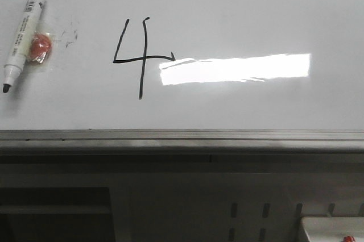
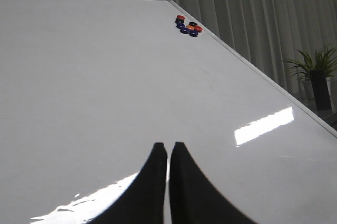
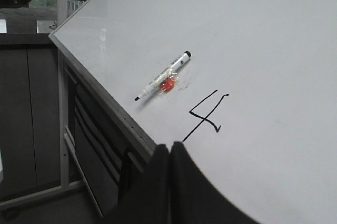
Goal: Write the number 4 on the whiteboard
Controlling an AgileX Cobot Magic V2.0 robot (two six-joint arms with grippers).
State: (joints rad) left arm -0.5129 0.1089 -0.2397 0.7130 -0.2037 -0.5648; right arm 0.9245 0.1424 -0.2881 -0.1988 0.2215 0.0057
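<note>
The whiteboard [image 1: 239, 20] is lying flat, filling most of every view, a bright light patch glaring on it. The number 4 [image 1: 138, 54] is sitting finished in black ink, just beyond the right gripper [image 3: 169, 153], whose fingers are pressing together on nothing. A marker [image 1: 23, 37] is resting uncapped farther out past the 4, touching a red candy in a clear wrapper. The left gripper [image 2: 168, 153] is hovering closed and empty over bare board, with a cluster of magnets [image 2: 188, 26] well apart from it, near the far corner.
</note>
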